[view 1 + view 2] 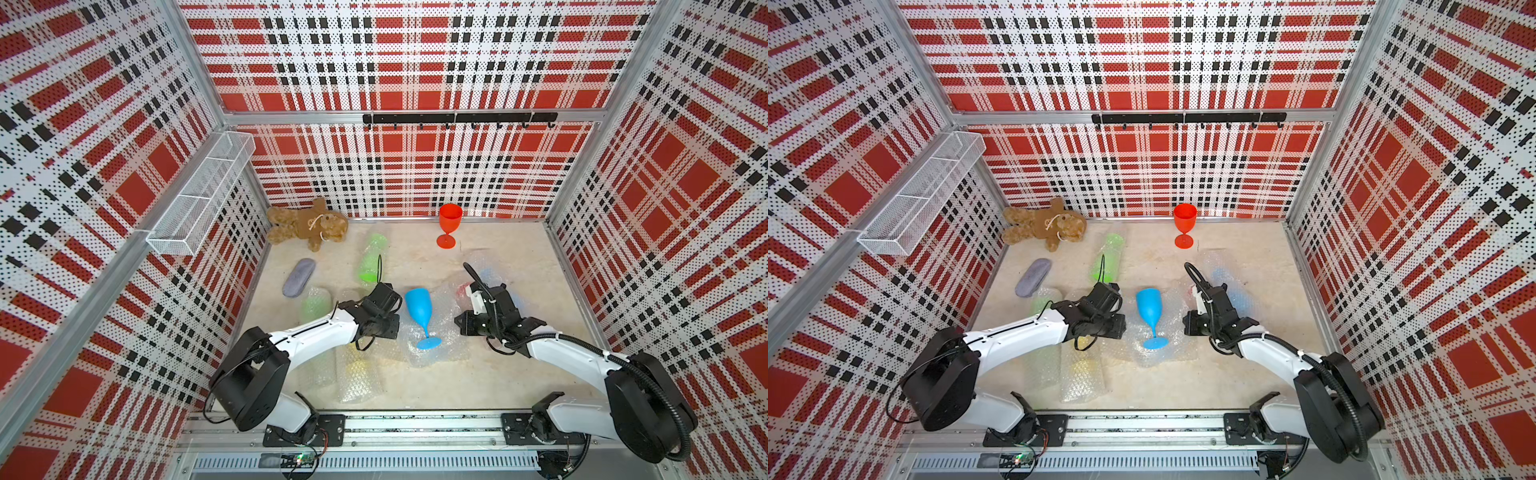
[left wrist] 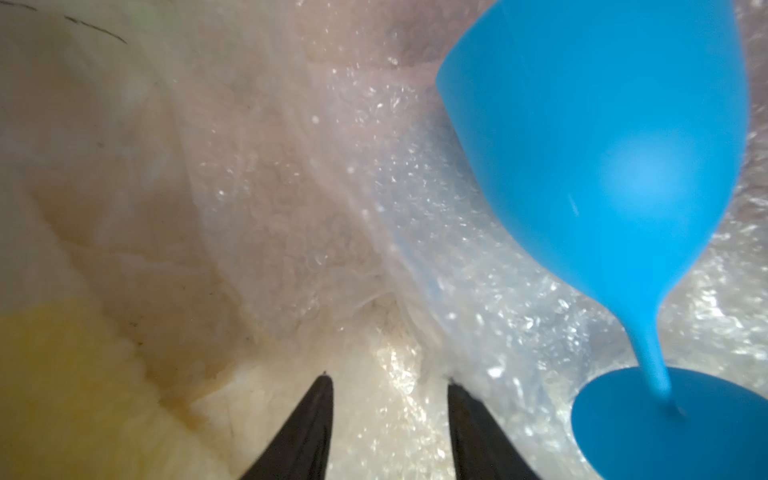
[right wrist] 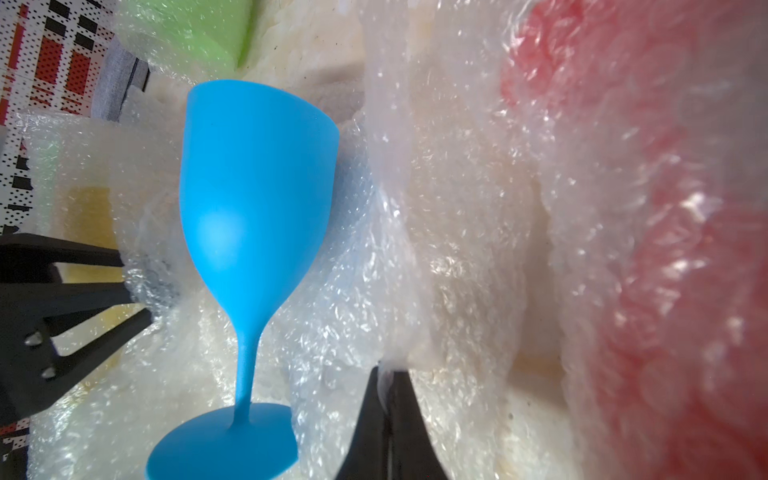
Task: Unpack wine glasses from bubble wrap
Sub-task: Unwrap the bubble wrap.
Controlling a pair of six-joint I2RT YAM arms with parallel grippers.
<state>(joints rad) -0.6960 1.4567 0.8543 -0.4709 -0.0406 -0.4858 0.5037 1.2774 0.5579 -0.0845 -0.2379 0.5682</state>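
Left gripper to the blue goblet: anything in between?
Only a rumpled edge of bubble wrap, bunched at the left gripper's open tips beside the blue goblet's bowl. The goblet itself lies bare on the sheet. The right gripper pinches a fold of wrap on its other side.

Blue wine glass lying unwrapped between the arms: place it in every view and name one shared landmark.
Top view: blue wine glass lies on its side mid-table between both arms, foot toward the robot.
Top view: same place, between both arms.
Left wrist: large, beside the open left gripper.
Right wrist: whole glass, beside the fold pinched by the right gripper.
Shared landmark: the bubble wrap sheet beneath it.
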